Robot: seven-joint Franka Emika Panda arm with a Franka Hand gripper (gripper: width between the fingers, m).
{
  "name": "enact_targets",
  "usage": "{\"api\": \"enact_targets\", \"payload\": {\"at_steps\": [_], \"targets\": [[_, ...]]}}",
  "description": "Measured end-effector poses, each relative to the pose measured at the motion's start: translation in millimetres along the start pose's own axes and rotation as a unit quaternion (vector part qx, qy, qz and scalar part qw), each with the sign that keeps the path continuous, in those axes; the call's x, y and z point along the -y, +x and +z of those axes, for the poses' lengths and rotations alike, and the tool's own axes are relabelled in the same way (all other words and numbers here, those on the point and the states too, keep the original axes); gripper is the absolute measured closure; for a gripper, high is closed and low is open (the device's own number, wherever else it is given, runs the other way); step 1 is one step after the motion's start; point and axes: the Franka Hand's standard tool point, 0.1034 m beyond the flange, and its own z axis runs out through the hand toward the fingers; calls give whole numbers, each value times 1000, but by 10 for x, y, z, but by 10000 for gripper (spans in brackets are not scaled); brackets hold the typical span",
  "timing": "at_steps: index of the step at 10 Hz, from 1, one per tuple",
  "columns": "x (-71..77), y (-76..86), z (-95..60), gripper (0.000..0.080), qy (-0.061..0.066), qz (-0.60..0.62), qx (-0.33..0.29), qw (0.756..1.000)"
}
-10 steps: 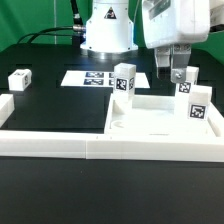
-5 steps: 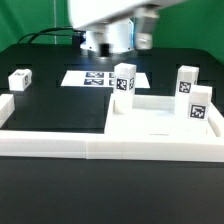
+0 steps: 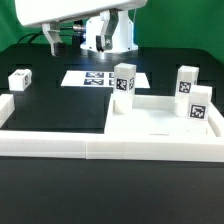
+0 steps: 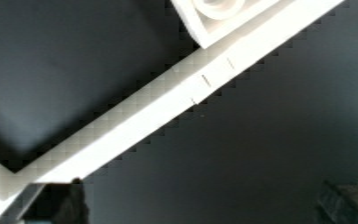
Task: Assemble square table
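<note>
You have four leg blocks [image 3: 124, 82]. Three stand upright at the one square slab [image 3: 160, 122], on the exterior view's right, and one lies apart on the black table [image 3: 60, 105] at its left. Your arm [image 3: 70, 10] hangs high. The gripper [image 4: 208, 200] is spread wide and empty over a white border bar [image 4: 176, 100].

A white border bar [image 4: 176, 105] crosses the black table [image 4: 274, 150] diagonally, tool [image 4: 208, 208] spread wide

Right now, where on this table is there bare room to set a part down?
Bare black table between the loose leg, marker board, front border bar and square slab. Slab's middle is also free. Crowded: the exterior view's right, two legs close together.
</note>
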Motion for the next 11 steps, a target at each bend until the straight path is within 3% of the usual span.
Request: {"api": "enact_targets", "payload": {"at_steps": [3, 4, 6, 7, 8, 11], "targets": [[-87, 4, 0, 150, -5, -101, 2, 995], [-383, -64, -26, 150, -5, -150, 30, 988], [-894, -86, -272, 150, -3, -155, 90, 984], [-1177, -55, -327, 150, -8, -161, 99, 982], [-1335, -17, -317, 150, -16, -162, 93, 982], [-1310, -44, -305, 150, -17, -155, 101, 983]]}}
